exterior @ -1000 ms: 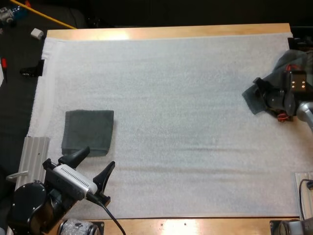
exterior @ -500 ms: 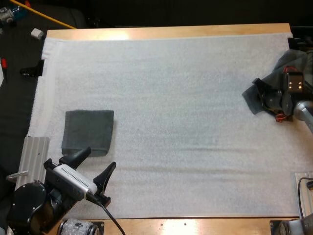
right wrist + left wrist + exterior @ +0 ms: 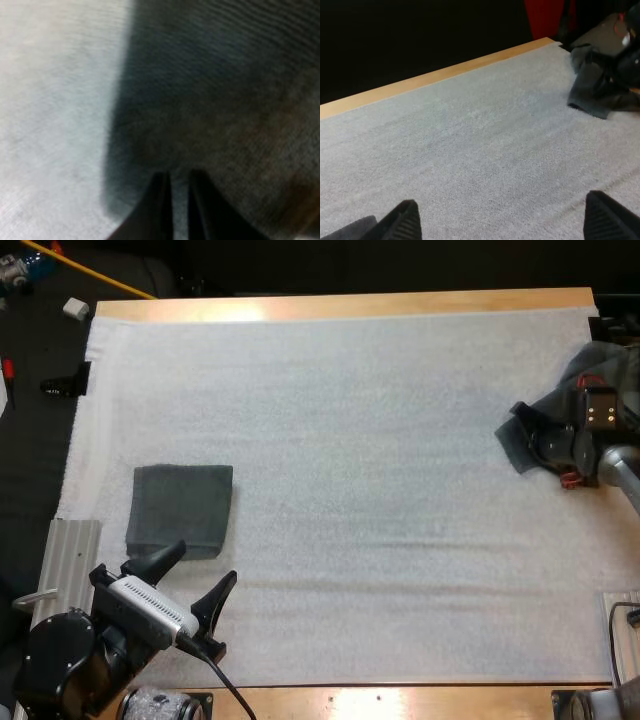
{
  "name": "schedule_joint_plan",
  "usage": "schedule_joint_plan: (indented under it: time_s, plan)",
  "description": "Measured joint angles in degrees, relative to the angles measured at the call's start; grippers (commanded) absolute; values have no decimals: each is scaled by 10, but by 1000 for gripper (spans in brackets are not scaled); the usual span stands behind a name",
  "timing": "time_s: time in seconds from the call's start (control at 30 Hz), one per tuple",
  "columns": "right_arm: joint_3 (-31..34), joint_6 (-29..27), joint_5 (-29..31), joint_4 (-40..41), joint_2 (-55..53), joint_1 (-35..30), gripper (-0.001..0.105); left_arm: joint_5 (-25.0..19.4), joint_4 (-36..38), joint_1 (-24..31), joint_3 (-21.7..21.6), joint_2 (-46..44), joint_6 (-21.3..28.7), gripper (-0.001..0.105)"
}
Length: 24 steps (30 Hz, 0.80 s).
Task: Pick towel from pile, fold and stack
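- Crumpled dark grey-green towel (image 3: 512,448): at 3 o'clock on the mat, at its right edge.
- Right gripper (image 3: 177,200): just above that towel, its black fingers almost together with no cloth between them.
- Folded dark grey-green towel (image 3: 182,508): flat square at 8 o'clock, well apart from the crumpled one.
- Left gripper (image 3: 205,562): you see it at 7 o'clock, just beside the folded towel, fingers spread wide, holding nothing.
- White terry cloth mat (image 3: 380,490) on the wooden table (image 3: 350,303).

The wooden worktop (image 3: 340,305) carries a white mat (image 3: 380,490) that covers nearly all of its surface. On the mat lie two dark grey-green towels: a folded towel (image 3: 180,508) near the left side and a crumpled towel (image 3: 514,447) at the right edge, well apart.
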Motion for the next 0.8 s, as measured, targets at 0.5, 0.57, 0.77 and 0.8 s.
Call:
schedule_joint_plan:
  time_s: [0.5,0.57,0.77,0.8]
  plan:
    - [-5,-157,20,33,-158,56,0,1,3,0,0,0,0,65]
    - [-5,-157,20,37,-170,61,1,1,4,0,0,0,0,65]
    - [-5,-147,29,68,-175,64,36,2,4,0,0,0,0,65]
    - [-5,-146,32,76,-174,62,46,3,4,0,0,0,0,65]
